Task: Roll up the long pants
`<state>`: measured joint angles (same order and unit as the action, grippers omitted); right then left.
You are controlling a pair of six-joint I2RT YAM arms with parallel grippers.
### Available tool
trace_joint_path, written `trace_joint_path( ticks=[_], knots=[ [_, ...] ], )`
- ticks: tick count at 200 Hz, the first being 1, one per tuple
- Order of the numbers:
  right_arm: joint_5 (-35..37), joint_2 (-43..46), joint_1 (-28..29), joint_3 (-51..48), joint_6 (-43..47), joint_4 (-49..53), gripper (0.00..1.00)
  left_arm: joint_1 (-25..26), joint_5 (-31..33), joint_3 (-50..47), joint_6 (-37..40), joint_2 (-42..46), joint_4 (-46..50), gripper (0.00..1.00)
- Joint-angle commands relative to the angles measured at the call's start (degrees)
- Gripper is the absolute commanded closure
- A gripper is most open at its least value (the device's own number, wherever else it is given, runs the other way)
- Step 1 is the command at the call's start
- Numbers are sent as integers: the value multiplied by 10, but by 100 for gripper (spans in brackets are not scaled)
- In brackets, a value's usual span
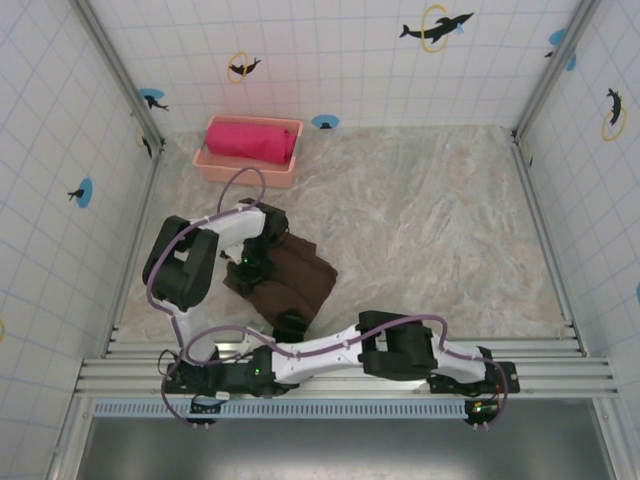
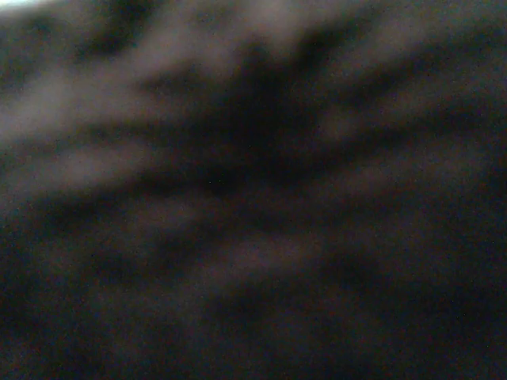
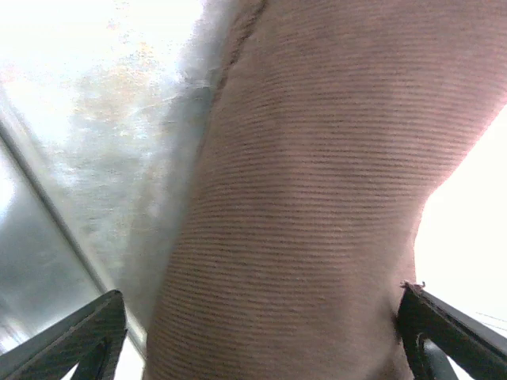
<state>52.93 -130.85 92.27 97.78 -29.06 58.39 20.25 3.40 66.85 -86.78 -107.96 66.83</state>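
Note:
The long pants (image 1: pixel 290 280) lie as a bunched dark brown bundle on the left half of the table. My left gripper (image 1: pixel 253 258) presses into the bundle's upper left edge; its fingers are buried in cloth, and the left wrist view gives a dark blur of brown fabric (image 2: pixel 253 190). My right gripper (image 1: pixel 290 325) sits at the bundle's near edge. In the right wrist view ribbed brown fabric (image 3: pixel 317 198) fills the space between its widely spread fingers (image 3: pixel 79 340). The right finger touches the cloth, while the left one stands slightly apart from it, so my right gripper (image 3: pixel 261 336) is open.
A pink basket (image 1: pixel 205 160) holding a bright pink rolled cloth (image 1: pixel 252 140) stands at the back left by the tiled wall. A metal rail (image 1: pixel 350 375) runs along the near table edge. Marbled tabletop (image 1: pixel 450 230) stretches to the right.

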Motion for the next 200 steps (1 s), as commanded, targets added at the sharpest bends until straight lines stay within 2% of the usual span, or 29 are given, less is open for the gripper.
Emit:
trace_joint_path(
  ticks=[1, 89, 135, 174, 192, 196, 200],
  knots=[
    [130, 29, -41, 23, -5, 53, 9, -3, -9, 5, 15, -24, -112, 100],
    [84, -19, -77, 8, 18, -9, 9, -3, -13, 13, 21, -35, -112, 100],
    [30, -41, -68, 17, 2, -15, 9, -3, -16, 42, 21, -58, -111, 100],
    [35, -96, -63, 40, -9, -9, 10, -3, -18, 44, 18, -58, -108, 100],
    [39, -107, -74, 39, -3, -26, 19, -4, -14, 29, 20, -42, -111, 100],
    [39, -108, -78, 37, 0, -31, 28, -5, -14, 25, 21, -38, -112, 100],
    [38, -110, -82, 36, 2, -34, 42, -6, -14, 21, 22, -34, -112, 100]
  ],
)
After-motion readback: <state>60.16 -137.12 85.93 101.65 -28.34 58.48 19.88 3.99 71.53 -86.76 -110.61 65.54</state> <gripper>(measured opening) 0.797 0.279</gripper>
